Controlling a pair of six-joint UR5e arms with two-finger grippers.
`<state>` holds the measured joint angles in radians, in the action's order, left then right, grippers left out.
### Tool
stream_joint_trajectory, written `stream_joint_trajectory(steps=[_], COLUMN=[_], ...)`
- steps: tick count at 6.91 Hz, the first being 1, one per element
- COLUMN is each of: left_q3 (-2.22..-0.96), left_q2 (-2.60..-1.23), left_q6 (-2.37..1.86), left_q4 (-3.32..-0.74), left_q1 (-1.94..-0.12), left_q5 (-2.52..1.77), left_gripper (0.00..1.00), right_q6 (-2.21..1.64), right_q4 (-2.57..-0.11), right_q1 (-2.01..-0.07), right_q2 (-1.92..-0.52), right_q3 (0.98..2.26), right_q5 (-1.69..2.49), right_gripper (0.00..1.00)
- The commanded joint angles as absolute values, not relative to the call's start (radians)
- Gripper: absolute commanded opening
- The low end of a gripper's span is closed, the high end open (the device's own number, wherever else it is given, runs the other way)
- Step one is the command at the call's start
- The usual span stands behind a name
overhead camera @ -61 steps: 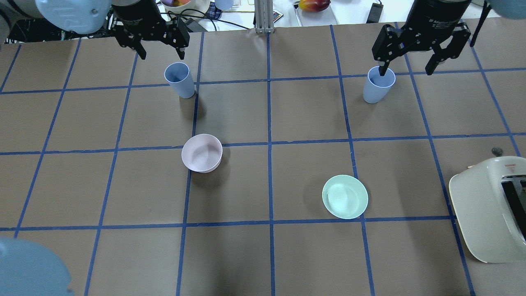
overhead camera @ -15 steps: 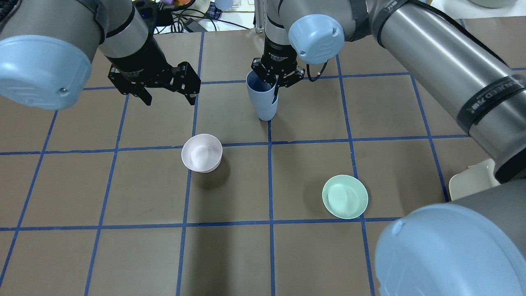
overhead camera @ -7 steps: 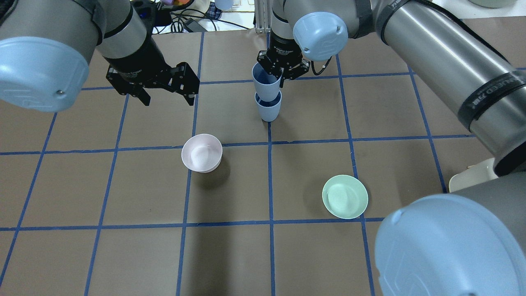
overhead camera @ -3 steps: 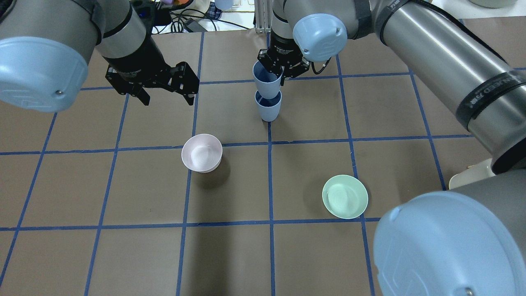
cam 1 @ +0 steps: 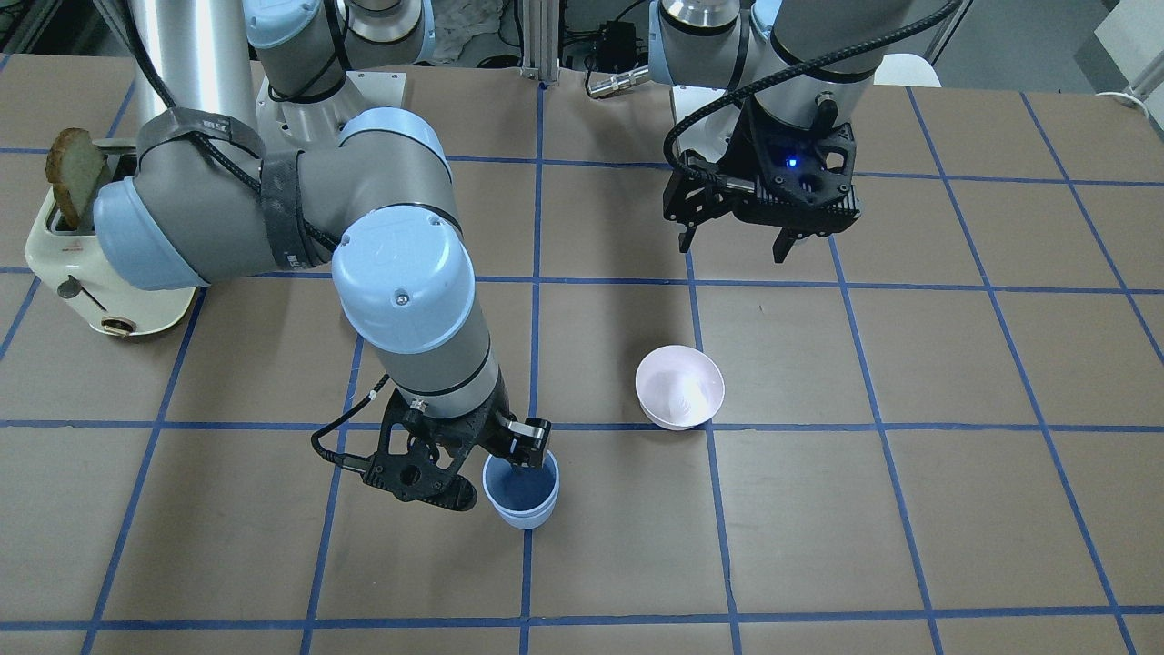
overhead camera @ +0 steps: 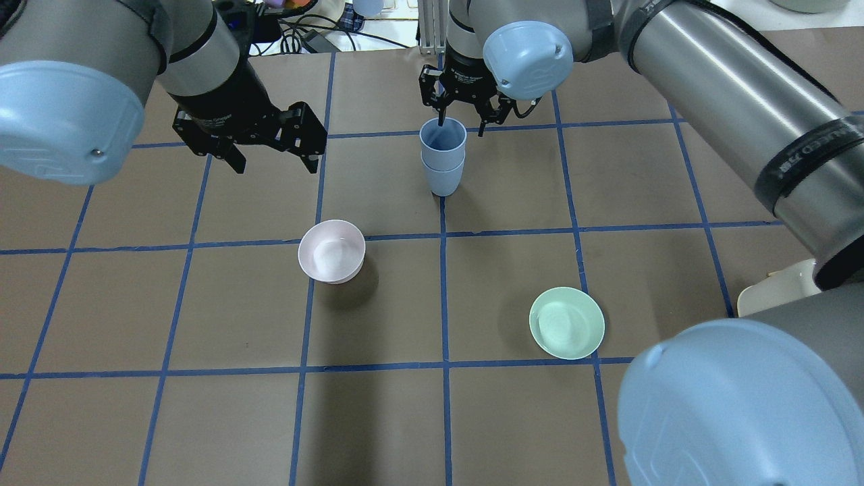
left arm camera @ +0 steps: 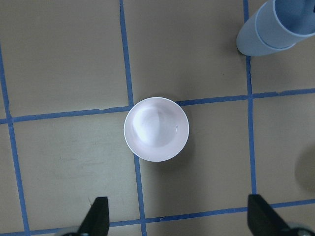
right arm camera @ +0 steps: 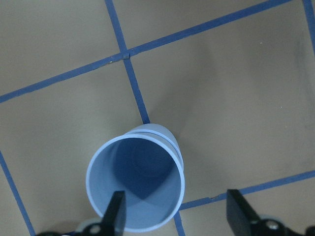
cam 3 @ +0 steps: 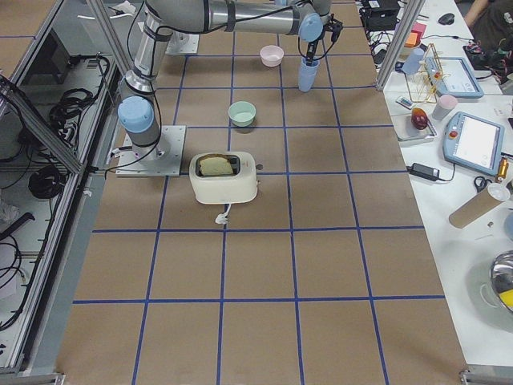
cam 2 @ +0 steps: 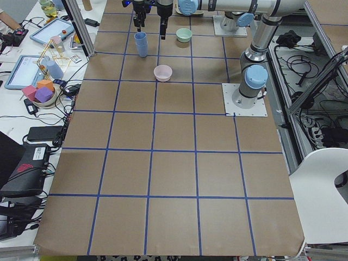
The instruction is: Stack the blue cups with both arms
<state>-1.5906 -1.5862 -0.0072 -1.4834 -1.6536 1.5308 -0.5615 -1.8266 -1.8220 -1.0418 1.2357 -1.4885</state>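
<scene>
The blue cups (overhead camera: 442, 156) stood nested upright on the table (overhead camera: 513, 283), directly below the right gripper (overhead camera: 460, 128), fingers apart: one over the mouth, one outside the wall. The left gripper (overhead camera: 276, 166), also spread and empty, hung well aside near the pink bowl (overhead camera: 331, 251). A vertical withdrawal looked unobstructed.

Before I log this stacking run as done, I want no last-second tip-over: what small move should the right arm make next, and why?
Probably lift the right tool straight up. The upper blue cup sits nested in the lower blue cup. The tool stands open with one finger apparently just inside the upper rim, so any sideways pull could tip the stack.
</scene>
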Motion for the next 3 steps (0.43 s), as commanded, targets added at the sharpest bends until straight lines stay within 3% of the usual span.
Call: stream_joint_trajectory(steps=[1,3], left_q3=[-1.589,-1.591], left_q2=[-1.586,-1.586], left_q6=[-0.008,-0.008], left_q4=[-1.483,-1.483], left_q1=[-1.654,-1.654], left_q5=[1.531,1.529], left_gripper=[1.0,1.0], right_q6=[-0.545,-0.29], right_q4=[-1.707,-1.596], right_q1=[-1.766,-1.676], right_q2=[-1.124,-1.222], right_q3=[1.239,1.273], right_q5=[-1.5,-1.552], right_gripper=[1.0,1.0])
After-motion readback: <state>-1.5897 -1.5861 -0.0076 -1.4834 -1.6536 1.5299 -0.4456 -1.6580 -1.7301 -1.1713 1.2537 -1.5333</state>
